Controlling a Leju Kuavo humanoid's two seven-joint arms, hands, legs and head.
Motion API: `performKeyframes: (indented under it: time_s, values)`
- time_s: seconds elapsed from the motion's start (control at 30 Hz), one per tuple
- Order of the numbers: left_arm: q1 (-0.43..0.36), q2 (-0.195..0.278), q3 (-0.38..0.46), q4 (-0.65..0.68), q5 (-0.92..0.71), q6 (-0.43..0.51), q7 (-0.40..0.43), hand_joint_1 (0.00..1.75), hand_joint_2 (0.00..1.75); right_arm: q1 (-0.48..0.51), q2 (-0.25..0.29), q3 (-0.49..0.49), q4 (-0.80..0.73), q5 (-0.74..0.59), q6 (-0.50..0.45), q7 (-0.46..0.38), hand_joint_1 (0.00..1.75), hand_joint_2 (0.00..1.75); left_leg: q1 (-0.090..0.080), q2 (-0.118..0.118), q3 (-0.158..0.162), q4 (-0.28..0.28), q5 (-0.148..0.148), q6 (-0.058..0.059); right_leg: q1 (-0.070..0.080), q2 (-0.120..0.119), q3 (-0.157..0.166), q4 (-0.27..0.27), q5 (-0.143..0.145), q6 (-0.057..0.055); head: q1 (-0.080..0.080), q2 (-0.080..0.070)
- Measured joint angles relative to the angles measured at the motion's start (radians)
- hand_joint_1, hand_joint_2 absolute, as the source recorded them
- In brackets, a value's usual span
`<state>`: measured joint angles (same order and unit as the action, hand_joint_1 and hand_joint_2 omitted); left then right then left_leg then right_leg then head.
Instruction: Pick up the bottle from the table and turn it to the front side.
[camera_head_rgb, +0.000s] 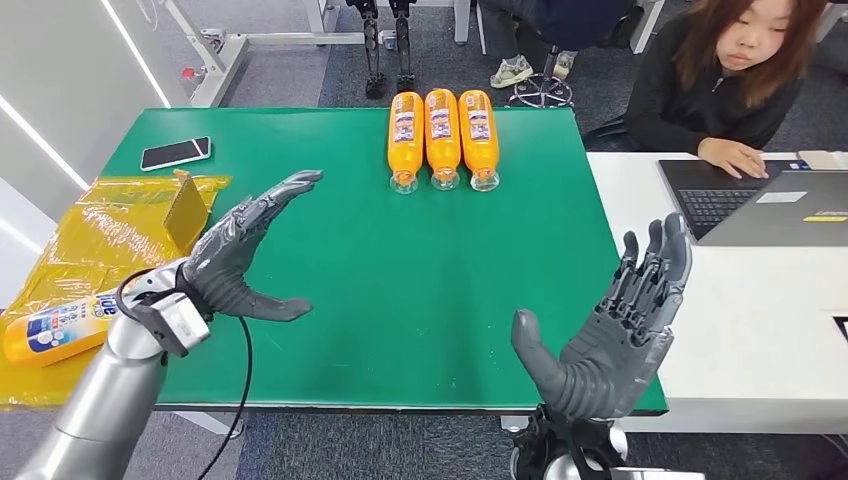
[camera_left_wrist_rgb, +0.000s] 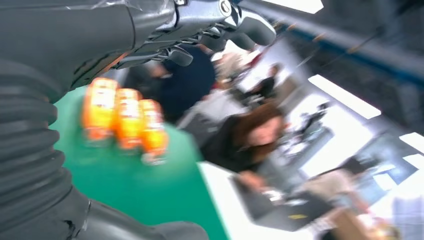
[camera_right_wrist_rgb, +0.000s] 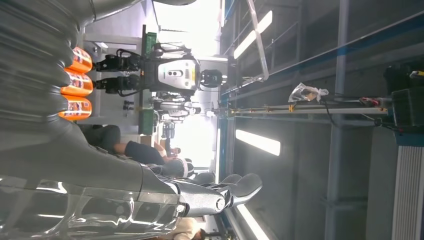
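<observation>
My left hand (camera_head_rgb: 240, 255) and right hand (camera_head_rgb: 610, 330) hover spread and empty above the green worktop (camera_head_rgb: 400, 270), three orange bottles (camera_head_rgb: 443, 138) lying at its far edge.

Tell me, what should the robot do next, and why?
Probably reach the left hand toward the orange bottle on the yellow plastic bag: both hands are open and empty, the right hand too, and that bottle lies closest, beside the left arm.

head view bright, sharp; left wrist blurred; right wrist backlight glare
</observation>
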<state>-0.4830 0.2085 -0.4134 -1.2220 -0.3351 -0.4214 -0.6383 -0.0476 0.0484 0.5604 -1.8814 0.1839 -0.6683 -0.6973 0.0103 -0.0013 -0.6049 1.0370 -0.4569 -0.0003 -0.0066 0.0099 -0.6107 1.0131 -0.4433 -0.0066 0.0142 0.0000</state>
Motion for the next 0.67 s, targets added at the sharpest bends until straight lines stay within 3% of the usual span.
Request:
performKeyframes:
  time_s: [0.2,0.53,0.67]
  values:
    - [0.072,-0.106,-0.028,-0.096,0.107,0.109,-0.023,0.0,1.75,-0.008,0.0,0.0,0.0,0.023,0.0,0.0,0.0,1.75,0.0,0.0,0.0,0.0,0.0,0.0,0.0,0.0,0.0,0.0,0.0,0.0,0.0,0.0]
    - [0.204,-0.303,-0.088,-0.139,0.301,0.314,-0.063,0.0,1.75,-0.034,0.007,0.001,0.023,0.068,0.0,0.0,0.0,1.75,0.0,0.0,0.0,0.0,0.0,0.0,0.0,0.0,0.0,0.0,0.0,0.0,0.0,0.0]
    - [0.248,-0.356,-0.099,-0.145,0.348,0.363,-0.064,0.0,1.75,-0.041,0.02,0.001,0.039,0.091,0.0,0.0,0.0,1.75,0.0,0.0,0.0,0.0,0.0,0.001,0.0,0.0,0.0,-0.001,0.0,0.0,0.0,0.0]
